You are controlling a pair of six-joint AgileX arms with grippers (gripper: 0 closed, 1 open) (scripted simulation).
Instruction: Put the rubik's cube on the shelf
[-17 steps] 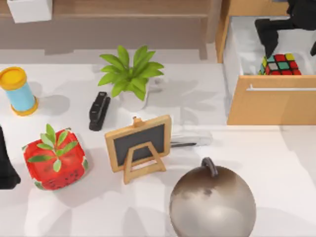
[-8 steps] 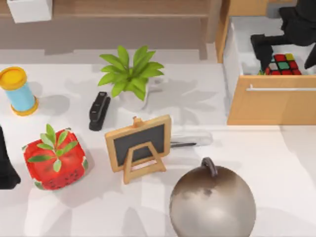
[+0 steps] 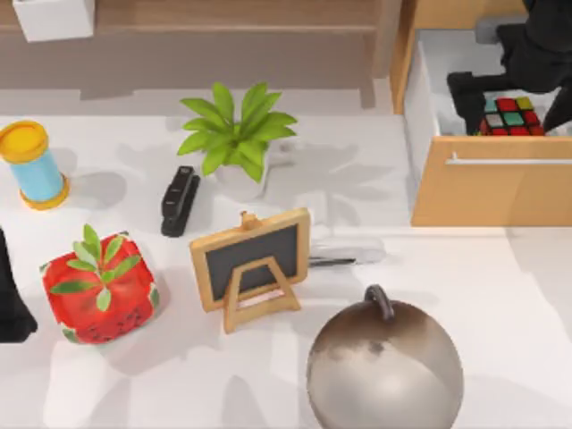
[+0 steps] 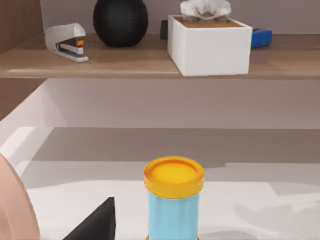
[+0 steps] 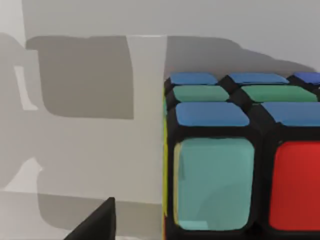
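Note:
The rubik's cube sits inside the open drawer at the back right, and it looms close in the right wrist view. My right gripper is down in the drawer, open, with one black finger on each side of the cube and neither visibly touching it. One fingertip shows beside the cube. The shelf is the long brown board along the back, with its upright post next to the drawer; it also appears in the left wrist view. My left gripper is parked, open, at the table's left edge.
The drawer's orange-wood front stands before the cube. On the table are a strawberry cube, a blue-and-yellow spool, a potted plant, a black stapler, a small chalkboard and a large metallic sphere. A white box stands on the shelf.
My right gripper has come lower into the drawer and shifted so that its fingers now straddle the rubik's cube. The cube and the left arm have not moved.

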